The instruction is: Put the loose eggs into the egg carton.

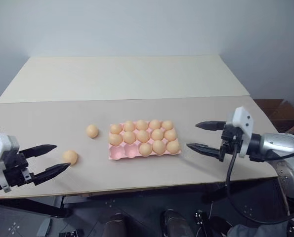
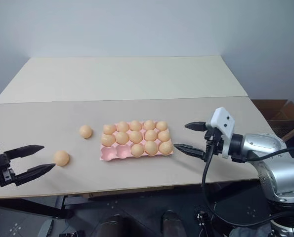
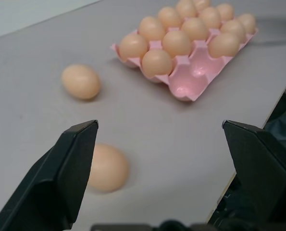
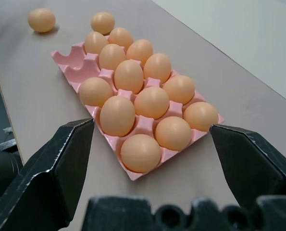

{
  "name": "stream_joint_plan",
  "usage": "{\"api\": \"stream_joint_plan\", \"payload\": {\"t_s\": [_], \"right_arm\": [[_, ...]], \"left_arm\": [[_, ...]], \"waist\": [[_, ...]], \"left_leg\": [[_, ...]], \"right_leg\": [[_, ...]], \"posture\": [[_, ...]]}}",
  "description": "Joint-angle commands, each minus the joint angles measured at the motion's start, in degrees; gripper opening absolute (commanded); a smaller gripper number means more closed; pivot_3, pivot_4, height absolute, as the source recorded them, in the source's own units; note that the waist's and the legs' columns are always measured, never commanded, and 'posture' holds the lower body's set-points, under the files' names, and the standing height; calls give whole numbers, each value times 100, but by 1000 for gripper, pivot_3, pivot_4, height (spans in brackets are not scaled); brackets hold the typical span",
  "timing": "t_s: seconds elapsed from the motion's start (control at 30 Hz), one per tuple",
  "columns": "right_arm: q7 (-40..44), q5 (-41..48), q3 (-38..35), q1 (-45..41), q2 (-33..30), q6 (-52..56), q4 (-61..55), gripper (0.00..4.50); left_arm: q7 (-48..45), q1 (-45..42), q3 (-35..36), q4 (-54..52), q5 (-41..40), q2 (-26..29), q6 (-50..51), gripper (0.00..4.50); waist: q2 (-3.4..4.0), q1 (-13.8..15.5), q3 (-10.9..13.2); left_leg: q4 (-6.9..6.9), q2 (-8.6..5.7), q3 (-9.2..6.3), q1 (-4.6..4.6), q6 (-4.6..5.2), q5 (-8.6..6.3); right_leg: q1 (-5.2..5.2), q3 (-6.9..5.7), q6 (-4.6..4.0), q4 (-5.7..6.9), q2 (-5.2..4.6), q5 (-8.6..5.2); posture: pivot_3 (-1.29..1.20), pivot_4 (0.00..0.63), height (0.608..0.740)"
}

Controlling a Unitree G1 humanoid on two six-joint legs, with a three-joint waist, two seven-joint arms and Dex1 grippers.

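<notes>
The pink egg carton (image 1: pixel 119 153) lies flat at the middle of the table, with several pale orange eggs (image 1: pixel 143 136) in its cups. Two cups at its front left corner (image 3: pixel 188 82) are bare. One loose egg (image 1: pixel 92 131) rests on the table just left of the carton. Another loose egg (image 1: pixel 70 157) lies nearer the front edge, right beside the tips of my left gripper (image 1: pixel 60 157), which is open and holds nothing. My right gripper (image 1: pixel 192 135) hangs open and empty just right of the carton, pointing at it.
The grey table (image 1: pixel 38 118) ends close in front of the carton. A second pale tabletop (image 1: pixel 127 76) adjoins it at the back. A brown cardboard box (image 1: pixel 277 108) stands on the floor at the far right.
</notes>
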Motion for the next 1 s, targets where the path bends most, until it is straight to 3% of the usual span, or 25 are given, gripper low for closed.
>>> {"api": "stream_joint_plan", "payload": {"t_s": [0.03, 0.2, 0.57, 0.7, 0.83, 0.9, 1.0], "right_arm": [[-92, 23, -95, -39, -36, -245, -46, 4484], [-111, -26, -31, 40, -48, -462, -17, 4484], [-147, -100, 89, 44, -35, -672, -35, 4484], [-208, -63, 37, 36, -64, -638, -65, 4500], [-189, -27, 2, 66, -67, -677, -90, 4500], [-12, -31, -6, 132, -85, -869, -18, 4500], [209, 24, -31, 126, -98, -1054, 150, 4500]], "left_arm": [[509, 38, 16, -90, 169, -143, 205, 4500], [1569, -436, -738, -107, 389, -355, 823, 4500], [2833, -1836, -2032, 340, 682, -648, 1946, 4500], [2857, -1961, -2005, 328, 638, -666, 2082, 3635], [2583, -1833, -1877, 42, 587, -523, 1920, 2320], [2345, -1845, -1898, -179, 579, -400, 1704, 2087], [2098, -1991, -1955, -348, 507, -301, 1521, 2087]], "waist": [[0, 27, 0], [0, 98, 0], [-4, 116, -2], [-4, 90, -2], [-4, 89, -2], [-4, 94, -2], [-4, 133, -1]], "left_leg": [[0, -1, 1, 1, 0, 0], [0, -10, -2, -8, -1, 0], [1, -11, -10, -15, -1, 0], [1, -11, -11, -14, -1, 0], [1, -11, -11, -16, -1, 0], [1, -11, -11, -18, -1, 0], [1, -13, -12, -17, -1, 0]], "right_leg": [[1, 0, -1, 1, -1, 0], [4, 2, -23, -4, -8, 19], [4, -1, 7, -5, -2, 38], [6, 0, 8, -4, -2, 39], [5, 0, 7, -7, -5, 38], [4, 0, 7, -9, -5, 38], [6, -2, -2, -9, -6, 33]], "posture": [[0, 150, 740], [0, 150, 740], [0, 150, 740], [0, 150, 740], [0, 150, 740], [0, 150, 740], [0, 150, 740]]}}
